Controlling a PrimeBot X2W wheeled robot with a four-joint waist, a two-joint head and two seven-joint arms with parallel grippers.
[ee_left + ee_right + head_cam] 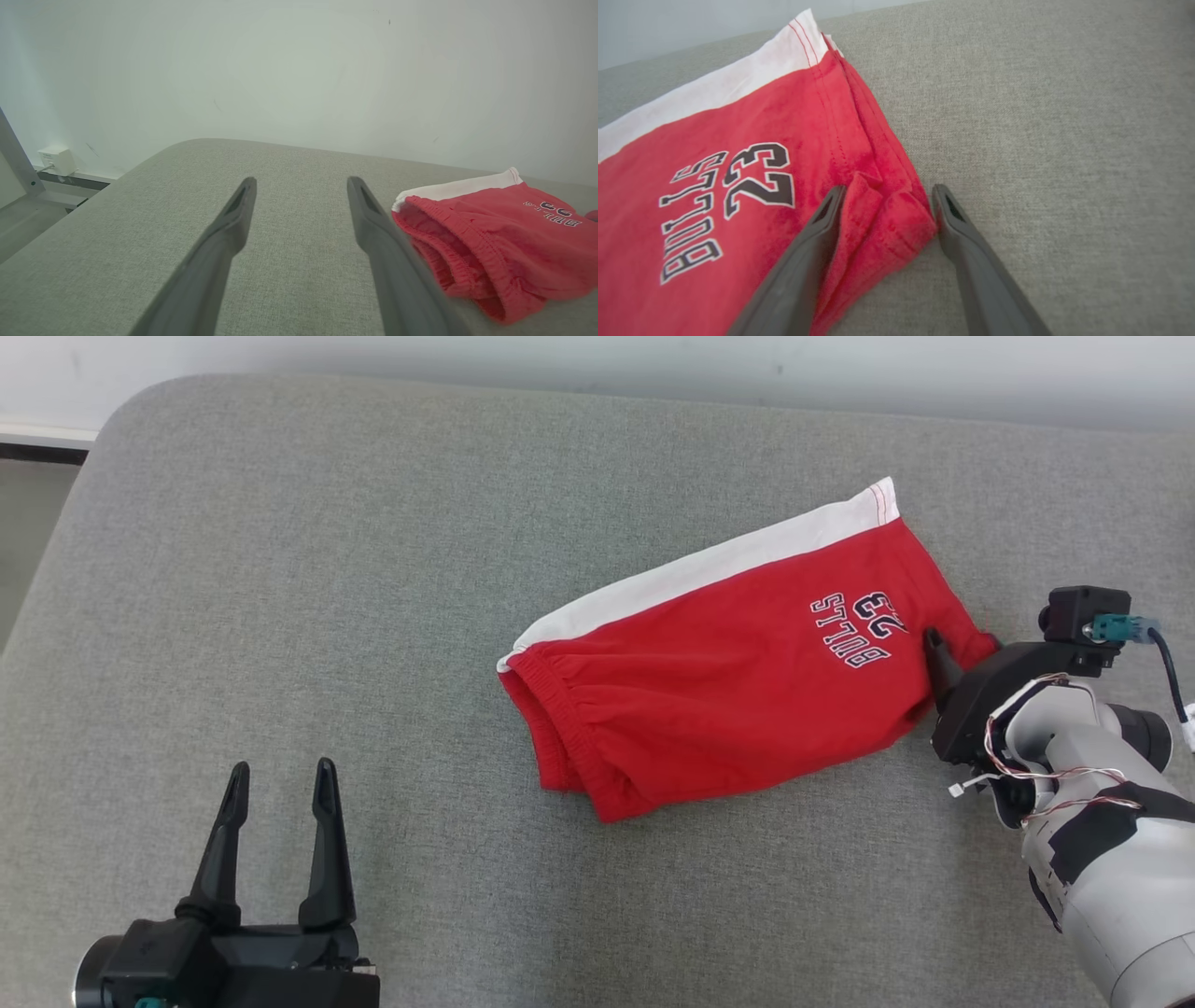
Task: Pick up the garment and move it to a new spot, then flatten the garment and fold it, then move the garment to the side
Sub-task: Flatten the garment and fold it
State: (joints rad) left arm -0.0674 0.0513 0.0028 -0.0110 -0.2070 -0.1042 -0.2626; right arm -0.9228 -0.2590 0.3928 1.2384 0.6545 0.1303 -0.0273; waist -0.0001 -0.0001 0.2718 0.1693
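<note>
**Red Bulls shorts lie folded as right claw straddles a hem corner**

The red shorts (728,700) lie folded right of centre on a grey upholstered surface (280,569). Their lower layers are hidden under the top one. The left wrist view cuts them off at its right edge. The long axis runs diagonally in the head view. The elastic waistband (560,728) points near and left, and the leg hems far and right. A white side stripe (709,569) lines the far edge. The "BULLS 23" lettering (859,625) reads upside down from the head camera.

The right claw (887,205) stands apart around the near hem corner, not pinched. In the head view one of its fingers is hidden. The left claw (280,779) is spread over bare fabric, well apart from the shorts.
</note>
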